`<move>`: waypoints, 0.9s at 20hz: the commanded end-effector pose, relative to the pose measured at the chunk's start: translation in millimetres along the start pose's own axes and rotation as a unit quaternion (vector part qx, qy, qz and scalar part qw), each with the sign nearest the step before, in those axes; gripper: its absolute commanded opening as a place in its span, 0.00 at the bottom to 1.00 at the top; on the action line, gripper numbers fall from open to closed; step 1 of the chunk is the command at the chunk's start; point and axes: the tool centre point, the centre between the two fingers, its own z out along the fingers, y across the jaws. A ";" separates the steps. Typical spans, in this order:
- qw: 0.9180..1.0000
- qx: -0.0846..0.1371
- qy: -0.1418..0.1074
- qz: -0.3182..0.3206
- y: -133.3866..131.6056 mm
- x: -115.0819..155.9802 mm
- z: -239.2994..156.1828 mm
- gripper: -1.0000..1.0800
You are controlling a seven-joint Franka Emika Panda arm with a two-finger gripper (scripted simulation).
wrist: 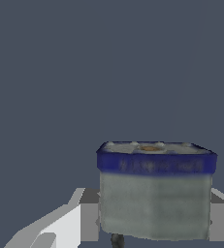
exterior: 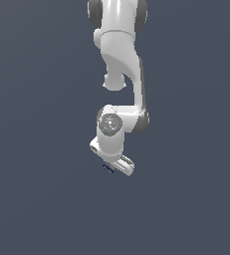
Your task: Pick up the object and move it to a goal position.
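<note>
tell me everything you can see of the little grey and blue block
The block is a small boxy thing with dull grey, smudged sides, a dark blue band around its upper edge and a pale top with a small tan patch. In the wrist view it sits upright between the hand's fingers, which press against its two sides. In the exterior view only a dark blue sliver peeks out beneath the white hand, far smaller than it. What lies under it cannot be seen.

The block (wrist: 154,203) was pale grey with a dark blue band along its rim and a small tan patch on top. The gripper (wrist: 152,220) was white with grey pads, against a plain slate-blue background.
</note>
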 end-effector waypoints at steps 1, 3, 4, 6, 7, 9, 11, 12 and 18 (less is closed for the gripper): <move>1.000 0.001 0.001 0.000 -2.0 -9.8 -13.0 0.00; 1.000 0.001 0.001 0.000 -3.4 -19.5 -25.1 0.00; 1.000 0.001 0.000 0.000 -4.1 -24.9 -31.8 0.00; 1.000 0.001 0.000 0.000 -5.9 -36.6 -46.5 0.00; 1.000 0.001 0.000 0.000 -6.8 -42.7 -54.1 0.00; 1.000 0.001 0.000 0.000 -8.7 -55.1 -69.6 0.00; 1.000 0.001 0.000 0.000 -10.5 -67.7 -85.5 0.00; 1.000 0.001 0.000 0.000 -11.5 -74.1 -93.5 0.00; 1.000 0.001 0.000 0.000 -17.5 -113.4 -143.6 0.00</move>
